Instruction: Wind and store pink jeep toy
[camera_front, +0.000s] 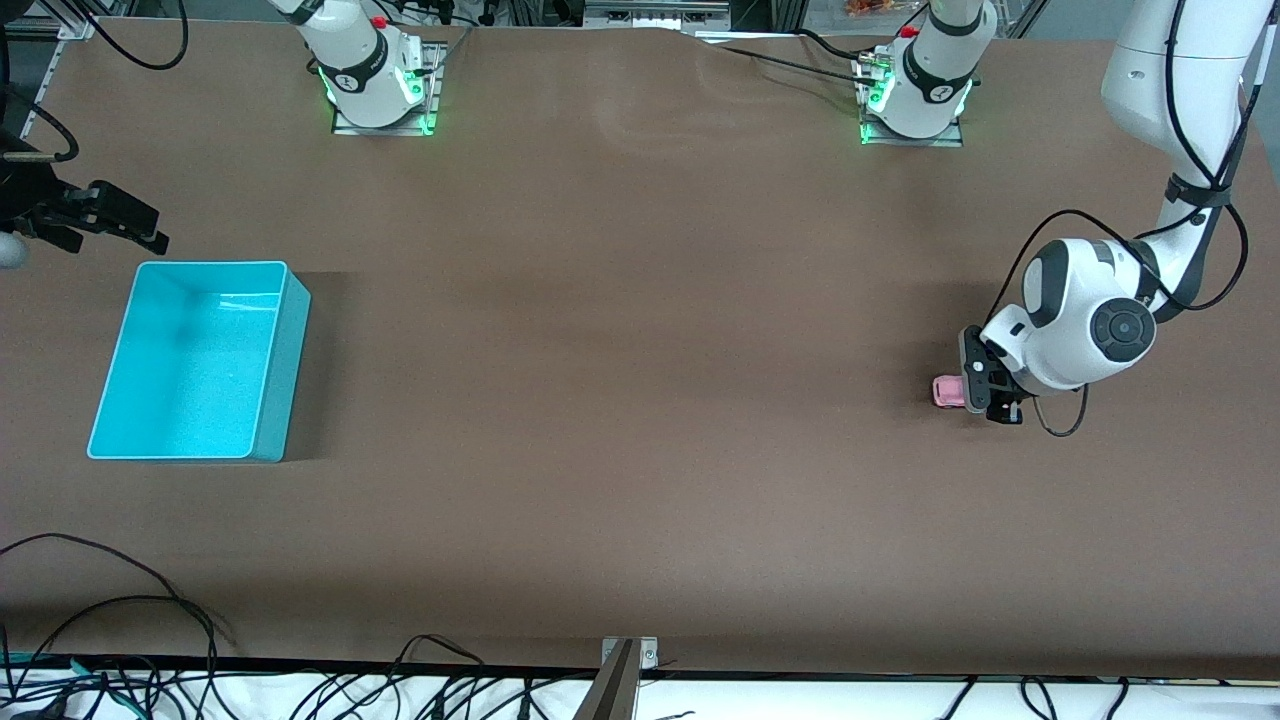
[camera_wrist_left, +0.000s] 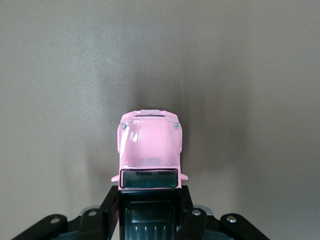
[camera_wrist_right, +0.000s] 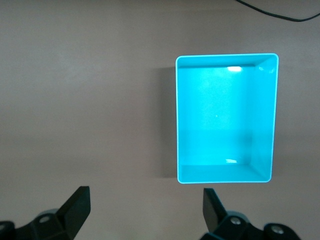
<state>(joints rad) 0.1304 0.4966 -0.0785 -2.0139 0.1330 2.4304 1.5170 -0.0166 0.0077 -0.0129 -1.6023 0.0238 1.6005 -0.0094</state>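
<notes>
pink jeep toy, glossy boxy shell, clamped in left tool.

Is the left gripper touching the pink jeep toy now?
Touching. In the left wrist view the left gripper has its fingers pressed against both sides of the pink jeep toy, around its dark rear part, with no gap.

I am finding no readable text, label, brand, number or sign in any of the three views; the small dark marks on the arm bases are staying illegible to me.
</notes>
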